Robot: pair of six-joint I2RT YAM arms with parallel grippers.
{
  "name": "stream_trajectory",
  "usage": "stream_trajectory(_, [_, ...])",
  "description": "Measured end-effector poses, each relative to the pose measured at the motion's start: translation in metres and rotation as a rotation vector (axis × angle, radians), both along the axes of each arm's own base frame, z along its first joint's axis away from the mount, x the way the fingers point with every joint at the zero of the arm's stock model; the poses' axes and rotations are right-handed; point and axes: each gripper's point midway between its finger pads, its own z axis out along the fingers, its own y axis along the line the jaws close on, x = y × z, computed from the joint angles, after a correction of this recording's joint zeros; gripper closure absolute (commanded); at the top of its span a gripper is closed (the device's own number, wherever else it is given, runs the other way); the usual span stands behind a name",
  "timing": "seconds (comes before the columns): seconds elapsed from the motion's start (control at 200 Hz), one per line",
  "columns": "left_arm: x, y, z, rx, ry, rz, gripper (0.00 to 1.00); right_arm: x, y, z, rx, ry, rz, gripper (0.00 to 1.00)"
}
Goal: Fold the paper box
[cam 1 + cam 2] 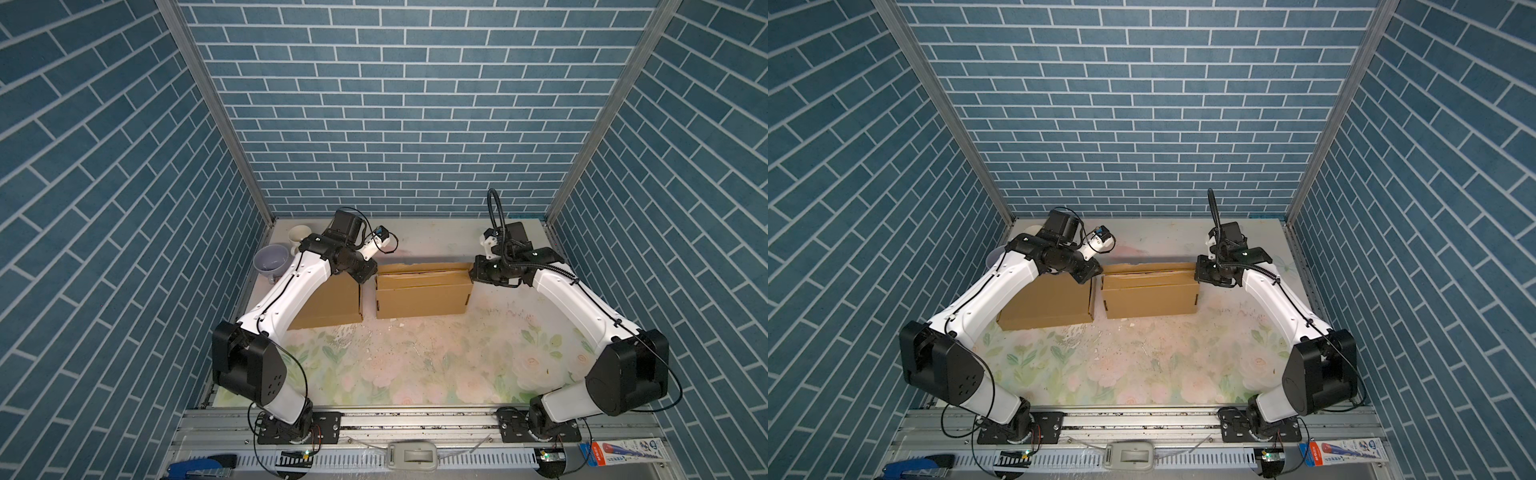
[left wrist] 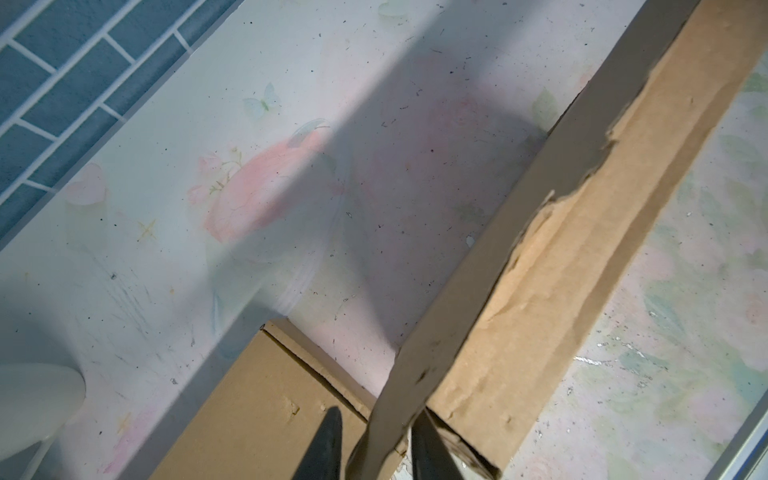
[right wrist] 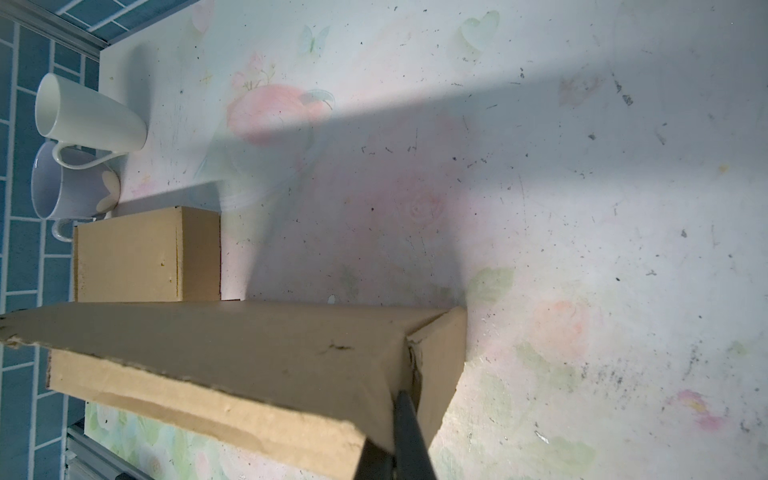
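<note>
Found the paper box (image 1: 422,297) toward the back middle of the table (image 1: 415,365), lying between the two arms. Noted its long flap (image 2: 478,299) raised along the far edge, not yet folded down. Saw the left gripper (image 2: 376,419) at the flap's left end, jaws narrowly apart with the card between them, one finger (image 2: 432,453) close against it and a small gap on the other side: no firm pinch to be read there. Saw the right gripper (image 3: 388,419) at the right corner, closed fully on the same flap's thin edge.

Judged the step in hand as taking the flap at both ends. Judged the next move as needing the left jaws to finish the pinch, then both ends turned together over the body, evenly, to avoid twisting or tearing.

Noted the material: brown corrugated card, matt, stiff in panels, softer at creases, the outer paper layer peeled along the flap in a ragged strip; shape shallow and rectangular.

Found a second cardboard box (image 1: 332,303) just beside on the left, partly under the left arm. Further out, saw a tall white mug (image 3: 89,112) and a pale lilac cup (image 3: 62,187), both glossy, near the far left corner. Underneath, noted the table's faded flower print, scratched and dotted with crumbs.
</note>
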Motion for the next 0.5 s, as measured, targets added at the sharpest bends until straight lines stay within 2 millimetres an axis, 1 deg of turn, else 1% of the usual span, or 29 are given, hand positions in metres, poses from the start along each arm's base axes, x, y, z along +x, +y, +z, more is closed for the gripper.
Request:
stream_trajectory(0.105, [-0.003, 0.000, 0.003, -0.007, 0.019, 0.007, 0.85, 0.000, 0.000, 0.000, 0.000, 0.000, 0.000, 1.00])
stream_trajectory(0.16, [-0.003, 0.000, 0.004, -0.011, 0.035, 0.020, 0.91, 0.000, 0.000, 0.000, 0.000, 0.000, 0.000, 1.00])
stream_trajectory(0.27, [-0.001, -0.002, 0.005, -0.019, 0.078, 0.052, 0.93, 0.000, 0.000, 0.000, 0.000, 0.000, 0.000, 1.00])
stream_trajectory(0.31, [-0.001, -0.002, 0.003, -0.023, 0.098, 0.067, 0.92, 0.000, 0.000, 0.000, 0.000, 0.000, 0.001, 1.00])
stream_trajectory(0.36, [-0.001, -0.002, 0.001, -0.025, 0.121, 0.083, 0.85, 0.000, 0.001, 0.000, 0.000, -0.001, 0.002, 1.00])
stream_trajectory(0.43, [-0.005, -0.001, -0.004, -0.025, 0.155, 0.103, 0.78, 0.000, 0.001, 0.000, 0.001, -0.001, 0.003, 1.00])
stream_trajectory(0.5, [-0.008, 0.000, -0.007, -0.024, 0.175, 0.120, 0.75, 0.000, 0.001, 0.000, 0.001, -0.002, 0.004, 1.00])
